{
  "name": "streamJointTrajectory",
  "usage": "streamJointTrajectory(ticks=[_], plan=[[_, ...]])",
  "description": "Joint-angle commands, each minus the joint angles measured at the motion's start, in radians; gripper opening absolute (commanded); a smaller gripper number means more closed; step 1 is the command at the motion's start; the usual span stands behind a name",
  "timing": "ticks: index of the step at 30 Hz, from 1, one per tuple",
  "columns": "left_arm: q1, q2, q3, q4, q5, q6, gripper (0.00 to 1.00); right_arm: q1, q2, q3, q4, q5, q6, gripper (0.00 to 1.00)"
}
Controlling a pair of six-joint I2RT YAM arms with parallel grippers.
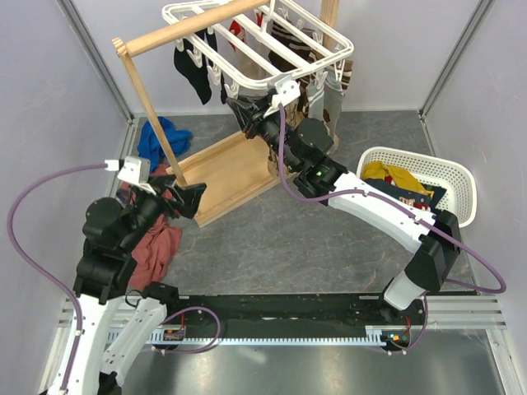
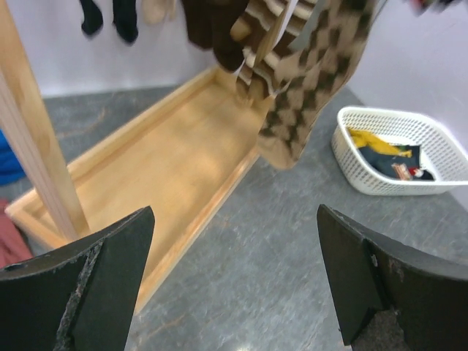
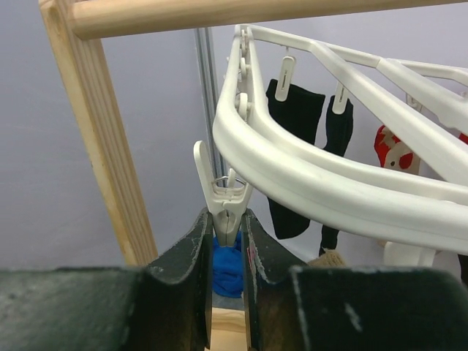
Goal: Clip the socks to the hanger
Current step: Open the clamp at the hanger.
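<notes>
The white hanger (image 1: 272, 51) hangs from the wooden pole; in the right wrist view its frame (image 3: 329, 183) curves across the picture. My right gripper (image 1: 247, 115) reaches up under its near-left corner, and the right gripper (image 3: 228, 245) has its fingers pressed on both sides of a white clip peg (image 3: 227, 201) hanging from the rim. Mustard-yellow and navy socks (image 1: 402, 183) lie in the white basket, and the socks (image 2: 387, 153) show there in the left wrist view too. My left gripper (image 1: 194, 197) hovers beside the wooden upright, well above the base, wide open with nothing between its fingers (image 2: 102, 270).
Black socks (image 1: 193, 70) and brown argyle socks (image 1: 333, 90) hang from the hanger. The wooden stand's tray base (image 1: 230, 169) lies under it. A blue cloth (image 1: 160, 136) and a red cloth (image 1: 156, 243) lie at the left. The white mesh basket (image 1: 461, 177) stands at the right.
</notes>
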Motion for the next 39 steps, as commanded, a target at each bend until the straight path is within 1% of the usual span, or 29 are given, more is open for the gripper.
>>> streamJointTrajectory(ticks=[1, 3, 7, 9, 11, 14, 15, 16, 18, 21, 27, 30, 34, 37, 39], plan=[[-0.003, 0.107, 0.171, 0.066, 0.056, -0.014, 0.98, -0.002, -0.039, -0.011, 0.017, -0.05, 0.022, 0.13], [-0.003, 0.178, 0.253, 0.069, 0.06, -0.04, 0.98, -0.004, -0.05, -0.023, 0.009, -0.056, 0.021, 0.11], [-0.003, 0.306, 0.366, 0.096, 0.152, -0.054, 0.97, -0.019, -0.076, -0.032, -0.011, -0.119, 0.047, 0.07], [-0.003, 0.361, 0.401, 0.15, 0.206, -0.061, 0.96, -0.048, -0.085, -0.046, -0.009, -0.133, 0.106, 0.05], [-0.001, 0.395, 0.415, 0.226, 0.255, -0.067, 0.95, -0.074, -0.09, -0.049, -0.011, -0.197, 0.19, 0.04], [0.0, 0.475, 0.473, 0.285, 0.358, -0.084, 0.95, -0.133, -0.096, -0.06, 0.012, -0.263, 0.284, 0.02], [0.0, 0.492, 0.487, 0.318, 0.408, -0.09, 0.95, -0.157, -0.093, -0.057, 0.014, -0.308, 0.336, 0.03], [0.002, 0.533, 0.501, 0.332, 0.418, -0.113, 0.94, -0.168, -0.091, -0.051, 0.008, -0.324, 0.353, 0.02], [0.002, 0.573, 0.548, 0.354, 0.419, -0.136, 0.94, -0.188, -0.09, -0.052, 0.015, -0.361, 0.396, 0.02], [0.002, 0.633, 0.608, 0.379, 0.416, -0.169, 0.94, -0.194, -0.079, -0.045, 0.009, -0.396, 0.412, 0.03], [0.002, 0.703, 0.699, 0.386, 0.33, -0.225, 0.9, -0.193, -0.07, -0.048, 0.003, -0.396, 0.398, 0.02], [-0.006, 0.725, 0.717, 0.382, 0.309, -0.25, 0.88, -0.184, -0.071, -0.051, -0.01, -0.367, 0.361, 0.03], [-0.029, 0.737, 0.722, 0.347, 0.251, -0.225, 0.88, -0.167, -0.076, -0.052, -0.052, -0.321, 0.297, 0.02], [-0.05, 0.742, 0.742, 0.304, 0.206, -0.203, 0.86, -0.133, -0.087, -0.058, -0.079, -0.243, 0.214, 0.03], [-0.072, 0.743, 0.748, 0.282, 0.148, -0.179, 0.84, -0.104, -0.085, -0.055, -0.103, -0.177, 0.154, 0.02]])
